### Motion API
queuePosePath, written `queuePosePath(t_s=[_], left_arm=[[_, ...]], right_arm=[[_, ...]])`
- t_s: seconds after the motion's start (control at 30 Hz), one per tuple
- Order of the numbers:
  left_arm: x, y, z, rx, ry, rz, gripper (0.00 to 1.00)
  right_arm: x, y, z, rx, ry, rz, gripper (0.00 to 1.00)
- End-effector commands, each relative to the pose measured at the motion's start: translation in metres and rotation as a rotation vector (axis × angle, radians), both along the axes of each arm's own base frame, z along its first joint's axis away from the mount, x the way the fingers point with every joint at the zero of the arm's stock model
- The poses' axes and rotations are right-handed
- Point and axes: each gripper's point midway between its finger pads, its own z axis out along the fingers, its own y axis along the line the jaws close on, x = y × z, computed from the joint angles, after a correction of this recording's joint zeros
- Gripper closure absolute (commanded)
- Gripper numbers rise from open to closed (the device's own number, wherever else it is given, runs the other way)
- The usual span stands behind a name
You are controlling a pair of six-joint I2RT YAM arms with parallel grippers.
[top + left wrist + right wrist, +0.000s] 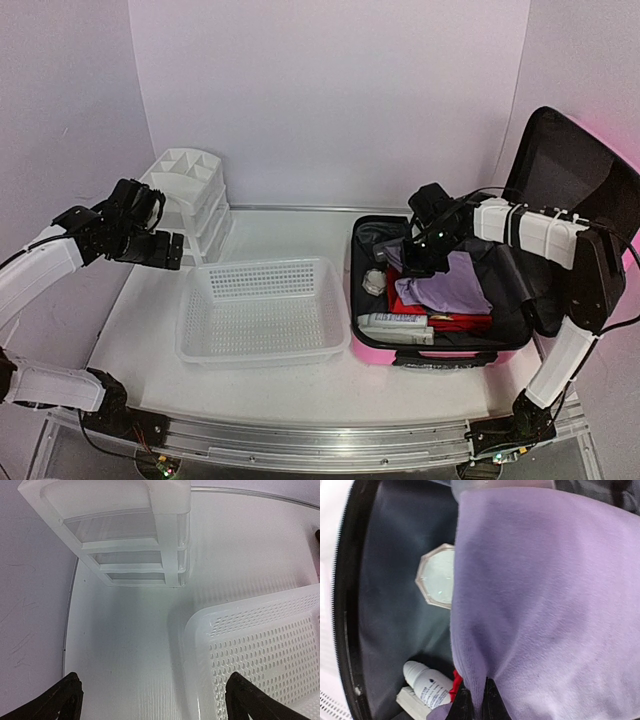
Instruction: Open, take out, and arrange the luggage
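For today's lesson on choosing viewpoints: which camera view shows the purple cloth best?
Top external: the purple cloth shows nearly whole inside the luggage. Right wrist shows only a close-up of its pinched fold; left wrist shows none of it.

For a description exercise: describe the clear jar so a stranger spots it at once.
Start at the open pink luggage on the right. By its left wall, beside the purple cloth, sits the jar: clear and many-sided, unlike the white bottle.

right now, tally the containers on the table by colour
white: 2 (basket, organizer)
pink: 1 (suitcase)
total: 3
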Motion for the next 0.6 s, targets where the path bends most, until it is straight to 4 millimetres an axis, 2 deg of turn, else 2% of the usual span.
queuePosePath(t_s=[0.0, 0.07, 0.2, 0.33, 0.43, 0.57], left_arm=[[0.008, -0.003, 0.01, -0.04, -0.041, 0.001, 0.0], [0.007, -0.004, 0.009, -0.043, -0.039, -0.001, 0.01], [0.007, -0.004, 0.01, -0.046, -0.042, -0.002, 0.01], [0.007, -0.003, 0.011, -0.047, -0.045, 0.001, 0.01], [0.007, -0.002, 0.012, -0.049, -0.048, 0.003, 0.0], [0.007, -0.001, 0.012, -0.048, -0.047, 0.005, 0.01]], right_arm=[[-0.002, 0.022, 0.015, 0.145, -0.008, 0.077, 1.0], [0.0, 0.024, 0.013, 0.169, 0.0, 0.082, 0.99], [0.002, 0.024, 0.008, 0.192, 0.029, 0.076, 0.91], [0.004, 0.021, 0.002, 0.186, 0.04, 0.064, 0.9], [0.006, 0.021, -0.002, 0.187, 0.051, 0.06, 0.81], [0.008, 0.017, -0.007, 0.163, 0.05, 0.045, 0.85]])
